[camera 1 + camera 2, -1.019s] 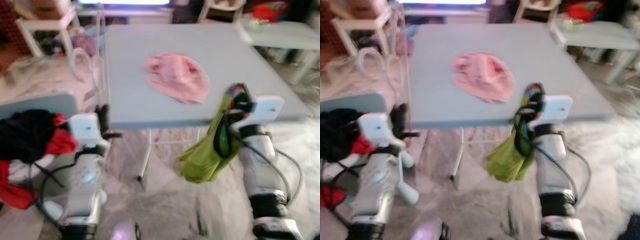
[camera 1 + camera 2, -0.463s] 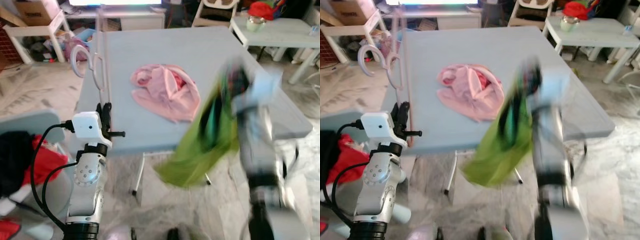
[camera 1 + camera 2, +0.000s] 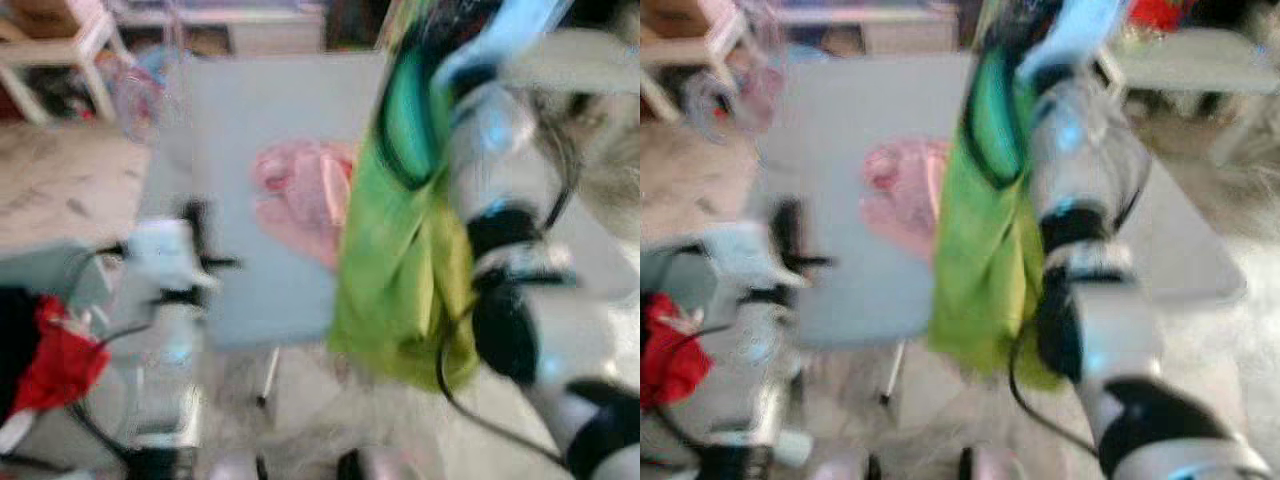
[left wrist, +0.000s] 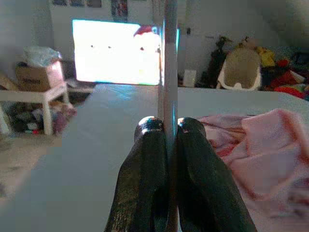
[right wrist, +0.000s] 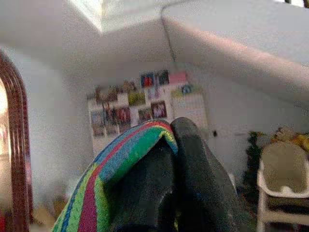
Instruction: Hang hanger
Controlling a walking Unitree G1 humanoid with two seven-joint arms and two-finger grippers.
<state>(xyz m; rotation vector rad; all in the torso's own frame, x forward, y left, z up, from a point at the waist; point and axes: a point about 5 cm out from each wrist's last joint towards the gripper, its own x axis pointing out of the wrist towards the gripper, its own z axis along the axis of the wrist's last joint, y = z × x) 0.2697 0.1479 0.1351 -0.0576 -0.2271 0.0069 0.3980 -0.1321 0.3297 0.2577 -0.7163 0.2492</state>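
The head views are blurred. My right arm is raised high over the grey table (image 3: 240,110), and a green garment (image 3: 400,270) with a striped collar (image 5: 120,164) hangs down from it. The right gripper (image 5: 174,133) is shut on that collar. A pink cloth (image 3: 295,195) lies crumpled on the table beside the hanging garment. My left gripper (image 4: 164,126) sits at the table's left edge, shut on a thin upright silver rod (image 4: 170,58).
Red and black clothes (image 3: 55,365) are piled at the near left. A white side table (image 3: 60,40) stands at the back left, and a cardboard box (image 4: 41,75) rests on it. A high chair (image 4: 241,67) stands beyond the table. Marble floor lies below.
My right arm has swung up from just above the table's front edge to high above it, carrying the green garment. The left arm has stayed at the table's left edge.
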